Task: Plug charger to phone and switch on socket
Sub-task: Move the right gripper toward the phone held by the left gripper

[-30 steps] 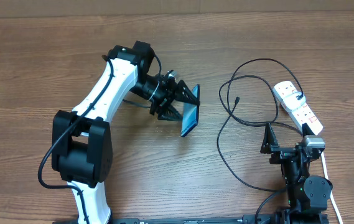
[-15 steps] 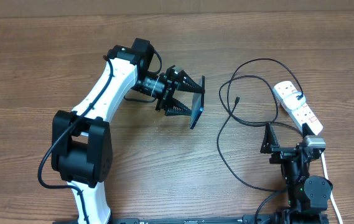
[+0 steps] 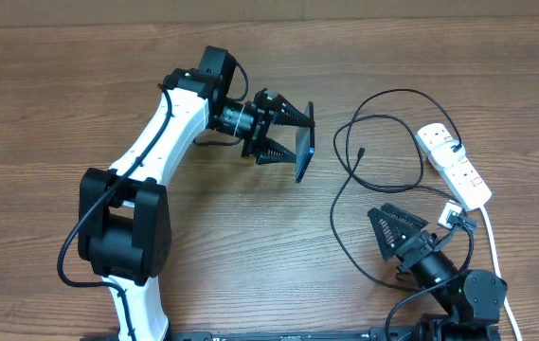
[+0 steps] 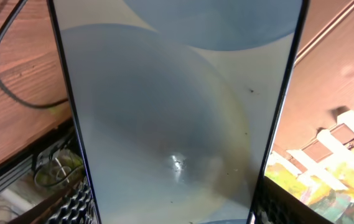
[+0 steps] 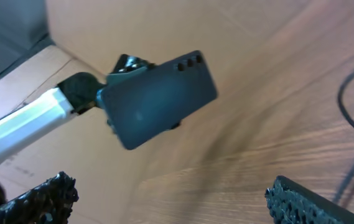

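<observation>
Black right hand (image 3: 385,232): nearest me, high over the counter (image 3: 80,85), jaws wide, nothing in them.
Charger (image 3: 337,204): loose loops on the counter just beyond that hand. Its tip (image 3: 358,152) lies free, well apart from the phone.
Socket (image 3: 454,163): flat on the counter at my right. The charger's other end runs to its far outlet, and I judge it plugged in. The switches are too small for me to read.
Left hand (image 3: 296,133): clamped on the phone (image 5: 158,99) by its long edges. The phone stands on edge, off the counter as far as I can tell, back towards the right hand and screen towards the left wrist camera.
Done: phone picked up and presented, I judge.
Left: take the tip, plug it into the phone, flick the socket switch. I see none of that done.
Containers: none here. Only the socket's outlets hold anything, and one takes the charger's plug.
</observation>
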